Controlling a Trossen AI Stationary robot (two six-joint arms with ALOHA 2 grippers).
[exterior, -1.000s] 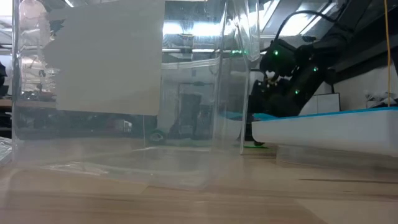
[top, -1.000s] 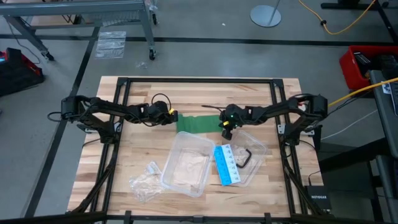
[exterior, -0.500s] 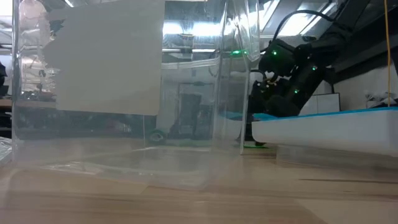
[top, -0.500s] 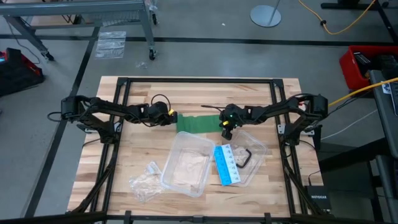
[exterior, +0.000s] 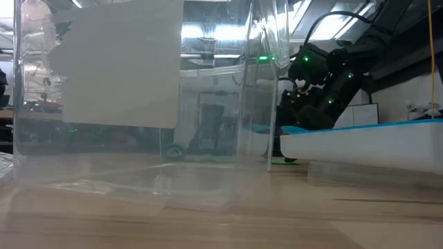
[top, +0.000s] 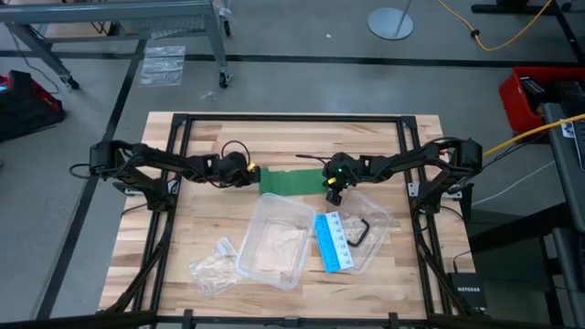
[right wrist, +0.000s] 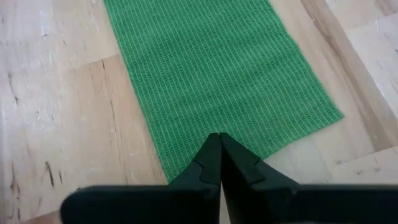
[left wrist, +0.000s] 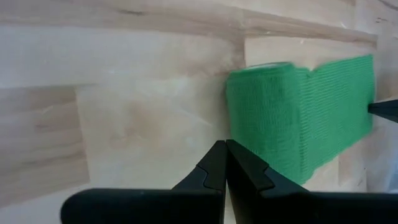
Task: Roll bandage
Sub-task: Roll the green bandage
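While the bandage lies mostly flat mid-table, just begun: one small fold at left end. Left gripper shut beside it, right gripper shut on far end. Nearly all rolling left.

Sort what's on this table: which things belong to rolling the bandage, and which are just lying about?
Part of the job:
- bandage, flat on the table
- left gripper, shut, at its left end
- right gripper, shut, at its right end

Lying about:
- clear tub
- blue-and-white card
- crumpled plastic wrapper
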